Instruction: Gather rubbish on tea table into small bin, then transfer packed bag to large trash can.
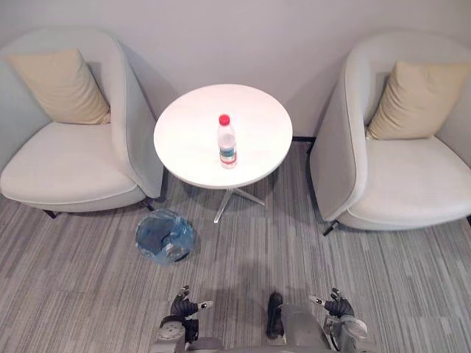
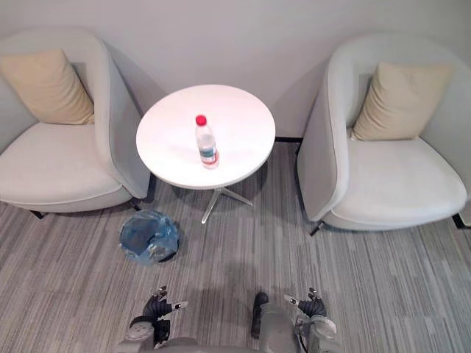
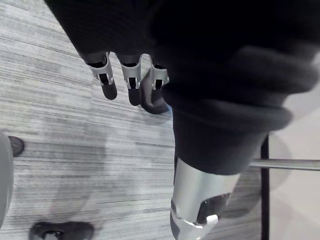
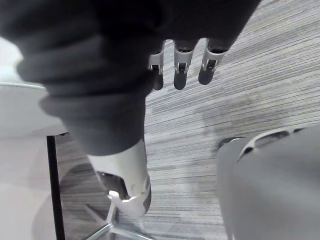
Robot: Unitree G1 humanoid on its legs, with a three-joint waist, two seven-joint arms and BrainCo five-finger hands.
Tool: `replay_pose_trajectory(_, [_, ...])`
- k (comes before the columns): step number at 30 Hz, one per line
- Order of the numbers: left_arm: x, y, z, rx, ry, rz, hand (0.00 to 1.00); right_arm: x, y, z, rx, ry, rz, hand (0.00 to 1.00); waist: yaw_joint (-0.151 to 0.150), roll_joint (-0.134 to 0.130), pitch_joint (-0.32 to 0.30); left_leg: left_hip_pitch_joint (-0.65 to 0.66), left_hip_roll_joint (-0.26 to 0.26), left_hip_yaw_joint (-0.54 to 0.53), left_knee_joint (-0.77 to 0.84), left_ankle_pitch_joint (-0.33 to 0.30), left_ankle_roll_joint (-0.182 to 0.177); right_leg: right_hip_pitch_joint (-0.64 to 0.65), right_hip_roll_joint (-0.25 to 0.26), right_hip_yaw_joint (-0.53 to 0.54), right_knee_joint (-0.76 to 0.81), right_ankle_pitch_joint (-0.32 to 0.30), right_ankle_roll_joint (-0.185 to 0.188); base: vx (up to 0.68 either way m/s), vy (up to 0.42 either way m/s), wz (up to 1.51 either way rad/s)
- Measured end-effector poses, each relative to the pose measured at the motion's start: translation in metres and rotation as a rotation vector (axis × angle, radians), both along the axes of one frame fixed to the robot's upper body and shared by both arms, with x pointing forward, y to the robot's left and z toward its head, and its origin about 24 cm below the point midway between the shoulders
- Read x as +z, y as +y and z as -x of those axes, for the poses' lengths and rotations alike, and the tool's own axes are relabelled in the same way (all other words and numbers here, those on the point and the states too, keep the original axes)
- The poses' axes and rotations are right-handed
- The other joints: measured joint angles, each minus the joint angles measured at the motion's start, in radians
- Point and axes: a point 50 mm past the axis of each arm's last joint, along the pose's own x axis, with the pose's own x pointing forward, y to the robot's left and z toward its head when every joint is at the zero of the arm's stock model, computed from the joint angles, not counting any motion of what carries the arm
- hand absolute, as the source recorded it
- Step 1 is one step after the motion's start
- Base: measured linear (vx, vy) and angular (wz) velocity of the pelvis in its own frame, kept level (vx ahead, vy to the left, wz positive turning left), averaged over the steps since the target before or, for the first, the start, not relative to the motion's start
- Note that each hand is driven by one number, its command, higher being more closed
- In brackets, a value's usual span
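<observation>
A clear plastic bottle (image 1: 227,144) with a red cap stands upright near the middle of the round white tea table (image 1: 184,132). On the carpet left of the table's foot sits the small bin (image 1: 165,235), lined with a blue bag. My left hand (image 1: 184,307) hangs low at the lower edge, well short of the bin, fingers (image 3: 108,82) relaxed and holding nothing. My right hand (image 1: 337,304) hangs at the lower right, fingers (image 4: 208,67) straight and empty.
Two white armchairs flank the table, the left one (image 1: 70,162) and the right one (image 1: 405,176), each with a beige cushion. A grey wall stands behind. Striped grey carpet (image 1: 243,257) lies between me and the table.
</observation>
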Motion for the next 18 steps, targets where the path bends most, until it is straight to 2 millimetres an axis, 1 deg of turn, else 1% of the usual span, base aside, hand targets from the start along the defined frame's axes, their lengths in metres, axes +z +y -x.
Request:
replay_pose_trajectory(1, [0.002,-0.005,-0.004,0.018,-0.021,0.019,0.0,0.0,0.007,0.0,0.009,-0.013,-0.015,0.0,0.008,0.012,0.002,-0.116,0.049,0.001,0.253,0.029,-0.055,0.068,0.029,-0.029,-0.051,-0.009,-0.011,0.36,-0.228,0.57])
replay_pose_trajectory(2, [0.003,-0.006,-0.004,0.021,-0.029,0.025,0.0,0.001,0.008,0.0,0.008,-0.018,-0.017,0.0,0.009,0.019,0.004,-0.163,0.077,0.013,0.36,0.027,-0.057,0.101,0.046,-0.034,-0.073,-0.013,-0.017,0.35,-0.171,0.35])
replay_pose_trajectory(3, [0.004,-0.006,-0.006,0.028,-0.043,0.025,0.0,0.002,0.007,-0.001,0.001,-0.028,-0.016,0.0,0.012,0.023,0.003,-0.237,0.122,0.045,0.487,0.025,-0.053,0.16,0.071,-0.043,-0.113,-0.02,-0.029,0.32,-0.126,0.06])
replay_pose_trajectory(4, [0.005,-0.003,-0.007,0.029,-0.047,0.018,0.0,0.002,0.011,-0.004,-0.01,-0.039,-0.031,0.0,0.017,0.019,0.005,-0.282,0.142,0.084,0.508,0.02,-0.046,0.21,0.079,-0.043,-0.144,-0.021,-0.031,0.31,-0.103,0.02])
replay_pose_trajectory(5, [0.005,-0.003,-0.007,0.032,-0.047,0.017,0.0,0.003,0.011,-0.005,-0.017,-0.048,-0.033,0.0,0.02,0.017,0.006,-0.295,0.142,0.101,0.49,0.013,-0.036,0.226,0.077,-0.041,-0.156,-0.021,-0.031,0.26,-0.057,-0.14])
replay_pose_trajectory(6, [0.006,-0.003,-0.008,0.032,-0.051,0.018,0.0,0.004,0.01,-0.007,-0.026,-0.059,-0.032,0.0,0.03,0.008,0.011,-0.31,0.135,0.139,0.406,0.009,-0.028,0.253,0.069,-0.031,-0.177,-0.02,-0.029,0.31,0.037,-0.3])
replay_pose_trajectory(7, [0.006,-0.005,-0.01,0.03,-0.054,0.022,0.0,0.004,0.009,-0.007,-0.03,-0.062,-0.029,0.0,0.035,0.013,0.009,-0.318,0.12,0.168,0.212,0.015,-0.027,0.285,0.058,-0.022,-0.195,-0.018,-0.02,0.32,0.076,-0.28])
replay_pose_trajectory(8, [0.006,-0.005,-0.009,0.029,-0.052,0.022,0.0,0.004,0.008,-0.007,-0.032,-0.063,-0.029,0.0,0.033,0.018,0.007,-0.319,0.115,0.179,0.13,0.025,-0.028,0.29,0.054,-0.021,-0.199,-0.019,-0.009,0.29,0.114,-0.16])
replay_pose_trajectory(9, [0.005,-0.006,-0.008,0.024,-0.047,0.023,0.0,0.005,0.007,-0.007,-0.034,-0.064,-0.025,0.0,0.032,0.028,0.003,-0.322,0.107,0.183,0.038,0.07,-0.022,0.292,0.053,-0.022,-0.198,-0.024,0.001,0.28,0.159,0.12])
replay_pose_trajectory(10, [0.005,-0.01,-0.01,0.009,-0.047,0.028,0.0,0.003,0.0,0.001,-0.056,-0.042,-0.017,0.0,0.034,0.053,0.007,-0.315,0.101,0.197,-0.081,0.18,0.012,0.308,0.055,-0.019,-0.195,-0.049,0.04,0.26,0.144,0.23])
replay_pose_trajectory(11, [0.005,-0.011,-0.011,0.006,-0.046,0.029,0.0,0.001,0.004,0.002,-0.057,-0.034,-0.027,0.0,0.034,0.037,0.011,-0.308,0.084,0.203,-0.089,0.191,0.019,0.313,0.038,-0.021,-0.197,-0.05,0.045,0.25,0.146,0.3])
replay_pose_trajectory(12, [0.005,-0.006,-0.011,0.0,-0.047,0.013,0.0,-0.001,0.007,0.01,-0.06,-0.017,-0.037,0.0,0.037,0.015,0.006,-0.296,0.055,0.214,-0.127,0.193,0.022,0.314,0.013,-0.021,-0.214,-0.052,0.055,0.14,0.082,0.25])
replay_pose_trajectory(13, [0.006,-0.004,-0.011,-0.002,-0.048,0.005,0.0,-0.002,0.009,0.011,-0.062,-0.014,-0.042,0.0,0.041,0.006,0.006,-0.292,0.042,0.219,-0.144,0.193,0.023,0.318,0.002,-0.021,-0.227,-0.056,0.065,0.19,0.123,0.15])
replay_pose_trajectory(14, [0.004,-0.001,-0.007,-0.006,-0.03,-0.001,0.0,-0.001,0.01,0.007,-0.058,-0.02,-0.042,0.0,0.043,-0.001,0.007,-0.284,0.018,0.225,-0.163,0.196,0.027,0.321,-0.015,-0.019,-0.241,-0.055,0.076,0.18,0.092,0.06])
replay_pose_trajectory(15, [0.003,0.0,-0.004,-0.005,-0.02,-0.004,0.0,-0.001,0.009,0.005,-0.055,-0.024,-0.04,0.0,0.041,-0.001,0.007,-0.28,0.011,0.226,-0.166,0.195,0.027,0.326,-0.017,-0.019,-0.243,-0.054,0.079,0.18,0.058,0.03])
replay_pose_trajectory(17, [0.001,0.007,0.0,-0.004,-0.002,-0.022,0.0,-0.001,0.01,0.005,-0.043,-0.022,-0.037,0.0,0.038,-0.003,0.007,-0.235,-0.011,0.227,-0.2,0.195,0.028,0.354,-0.039,-0.018,-0.248,-0.053,0.082,0.11,0.003,0.01])
replay_pose_trajectory(18, [0.0,0.009,0.003,-0.003,0.009,-0.028,0.0,-0.001,0.011,0.005,-0.034,-0.018,-0.037,0.0,0.039,-0.01,0.004,-0.213,-0.024,0.23,-0.222,0.194,0.029,0.359,-0.049,-0.015,-0.246,-0.059,0.092,0.07,-0.01,-0.05])
